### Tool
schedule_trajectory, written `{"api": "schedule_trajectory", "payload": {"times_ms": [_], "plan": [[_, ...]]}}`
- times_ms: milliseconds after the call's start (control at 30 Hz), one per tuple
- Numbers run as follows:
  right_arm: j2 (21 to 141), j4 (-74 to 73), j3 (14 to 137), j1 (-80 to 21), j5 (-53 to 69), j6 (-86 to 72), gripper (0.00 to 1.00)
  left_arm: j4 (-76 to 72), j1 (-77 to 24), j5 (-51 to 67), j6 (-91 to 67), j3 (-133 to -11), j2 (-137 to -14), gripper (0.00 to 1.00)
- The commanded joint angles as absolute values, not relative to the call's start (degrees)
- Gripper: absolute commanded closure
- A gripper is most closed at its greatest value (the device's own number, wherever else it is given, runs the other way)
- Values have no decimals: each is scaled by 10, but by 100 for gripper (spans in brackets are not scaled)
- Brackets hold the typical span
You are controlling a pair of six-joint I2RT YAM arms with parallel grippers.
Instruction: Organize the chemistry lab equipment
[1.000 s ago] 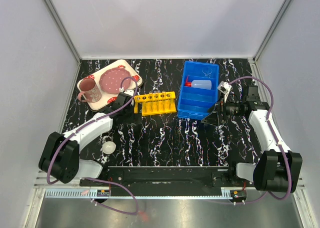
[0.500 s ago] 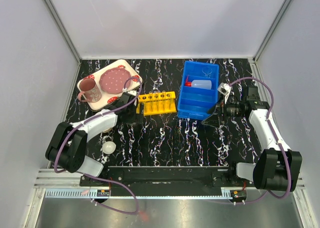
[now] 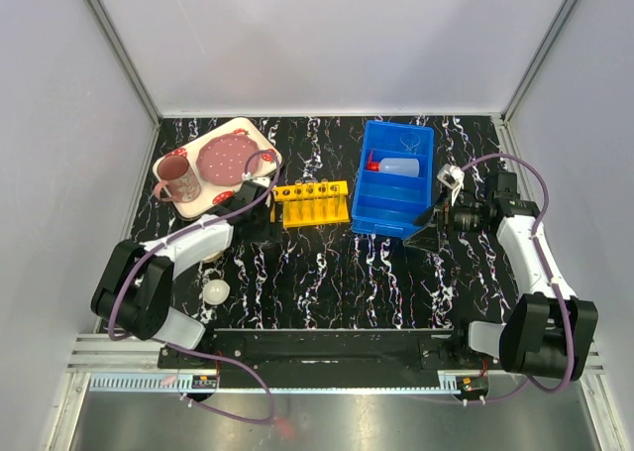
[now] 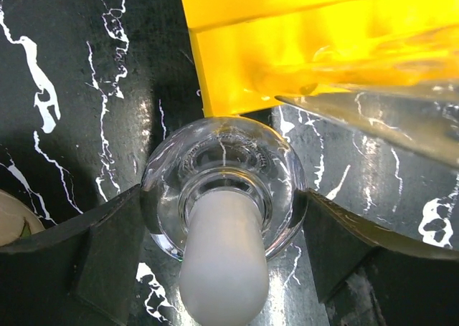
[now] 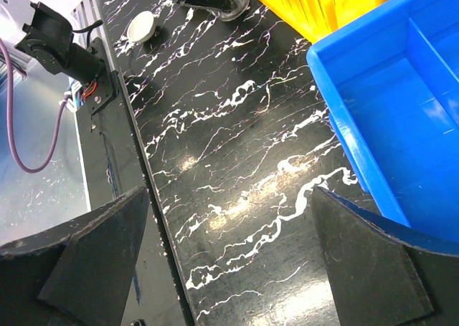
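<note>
Small clear glass flask point(image 4: 224, 161): upright, neck up, just beside the yellow holed tube rack point(image 4: 301, 46) end, between the left gripper point(image 4: 224, 197) fingers. Whether they clamp it cannot be told.

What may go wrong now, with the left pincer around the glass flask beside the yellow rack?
1. The small glass flask is round and smooth; it may slip from the left pincer when lifted.
2. It stands right beside the yellow tube rack; a sideways move may knock the rack.
3. The open right pincer is near the blue bin and may bump its wall.
</note>
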State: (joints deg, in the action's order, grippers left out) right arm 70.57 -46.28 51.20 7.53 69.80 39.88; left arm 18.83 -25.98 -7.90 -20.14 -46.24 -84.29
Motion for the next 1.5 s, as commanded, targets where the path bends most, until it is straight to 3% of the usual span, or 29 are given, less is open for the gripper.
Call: {"api": "schedule_trajectory", "payload": {"times_ms": [0, 367, 567, 867, 1267, 1467], "plan": [[693, -468, 534, 89, 727, 413, 0, 169, -259, -44, -222, -453, -775, 63], [689, -468, 537, 130, 744, 406, 0, 185, -357, 41, -228, -400, -631, 65], [687, -468, 537, 145, 747, 404, 0, 179, -426, 56, -240, -453, -619, 66], [681, -454, 541, 190, 744, 389, 0, 169, -489, 90, -217, -657, -779, 66], [652, -384, 517, 230, 726, 323, 0, 248, -483, 117, -135, -1031, -1124, 66], [648, -367, 510, 239, 728, 303, 0, 253, -462, 115, -136, -1146, -1236, 66]]}}
